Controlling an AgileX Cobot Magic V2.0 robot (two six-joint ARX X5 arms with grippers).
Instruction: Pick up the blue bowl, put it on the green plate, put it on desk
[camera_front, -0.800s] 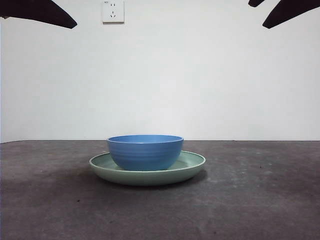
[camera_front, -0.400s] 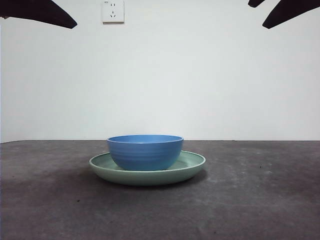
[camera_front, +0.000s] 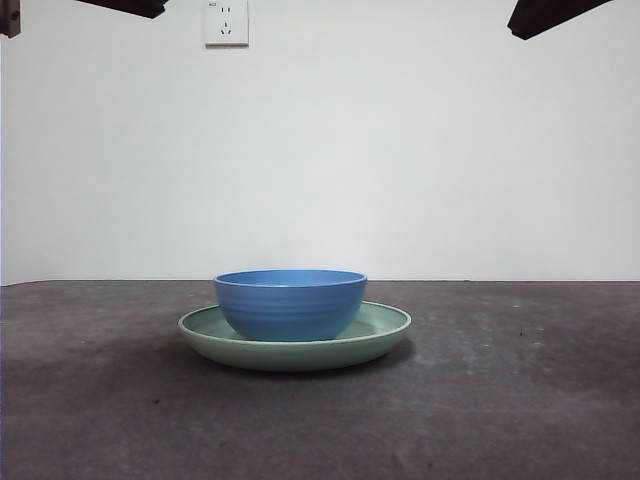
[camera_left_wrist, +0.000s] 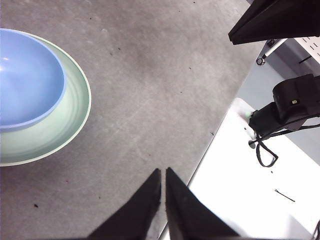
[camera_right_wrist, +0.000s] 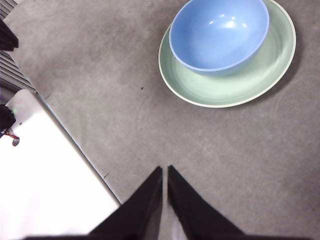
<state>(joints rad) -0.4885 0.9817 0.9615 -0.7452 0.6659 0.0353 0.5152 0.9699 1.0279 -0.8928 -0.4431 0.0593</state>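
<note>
The blue bowl (camera_front: 290, 303) sits upright inside the green plate (camera_front: 385, 325), and the plate rests on the desk (camera_front: 500, 400) at mid-table. In the left wrist view the blue bowl (camera_left_wrist: 27, 80) and green plate (camera_left_wrist: 70, 117) lie well away from my left gripper (camera_left_wrist: 163, 172), which is shut and empty, high above the desk (camera_left_wrist: 150, 75) near its edge. In the right wrist view the blue bowl (camera_right_wrist: 217, 34) and green plate (camera_right_wrist: 235, 85) also lie far from my right gripper (camera_right_wrist: 165, 170), shut with nothing in it. Both arms show only as black tips at the top corners of the front view.
A white wall with an outlet (camera_front: 226, 22) stands behind the desk. White side surfaces (camera_left_wrist: 250, 190) (camera_right_wrist: 45, 185) border the desk edge in the wrist views, one carrying a black device with cables (camera_left_wrist: 290, 102).
Both grippers have closed, so their black tips in the front view shrank toward the top corners. Bowl and plate have not moved.
</note>
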